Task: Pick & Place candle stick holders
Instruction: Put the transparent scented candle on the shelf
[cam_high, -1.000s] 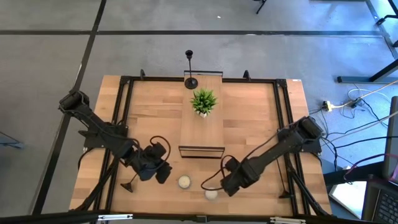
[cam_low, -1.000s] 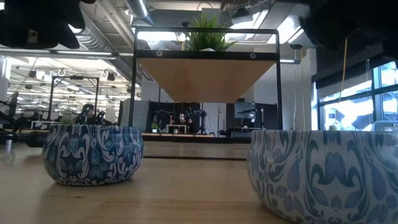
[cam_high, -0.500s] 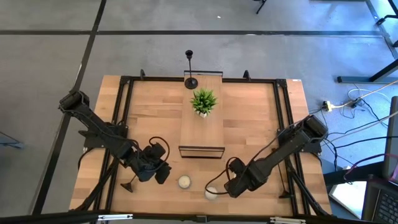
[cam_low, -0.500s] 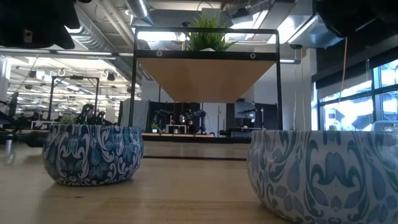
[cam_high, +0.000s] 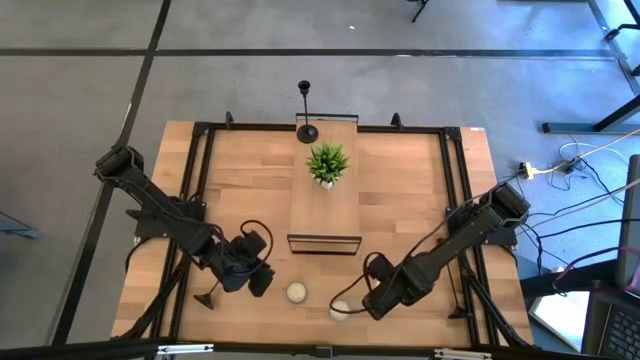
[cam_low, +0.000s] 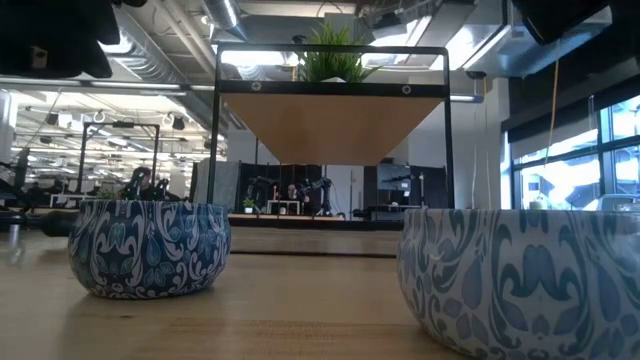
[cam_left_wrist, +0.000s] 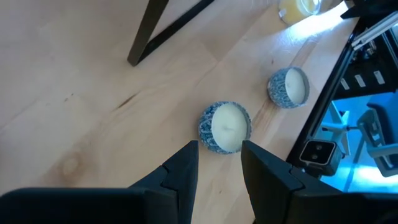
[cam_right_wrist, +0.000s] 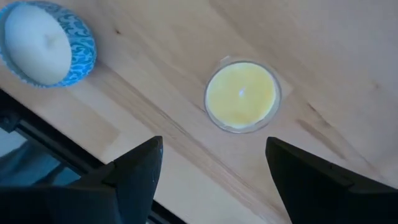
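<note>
One black candle stick holder (cam_high: 305, 112) stands on its round base at the far end of the wooden riser shelf (cam_high: 325, 205). A second, shorter holder (cam_high: 209, 295) stands on the table near the front left. A third stands near the front right, by the frame rail. My left gripper (cam_high: 263, 283) hovers just right of the short holder, slightly open and empty, over a blue-patterned candle (cam_left_wrist: 225, 126). My right gripper (cam_high: 352, 303) is wide open and empty above a yellow candle (cam_right_wrist: 241, 94).
A little green plant (cam_high: 328, 162) stands on the riser. Two white candles in blue tins (cam_high: 296, 292) (cam_high: 340, 311) sit near the front edge; they fill the low view (cam_low: 150, 246) (cam_low: 520, 285). Black frame rails (cam_high: 200, 200) run along both table sides.
My right arm has shifted a little toward the table's right edge, and its dark shape has drawn up in the low view's top right corner. The candles and holders have stayed where they were.
</note>
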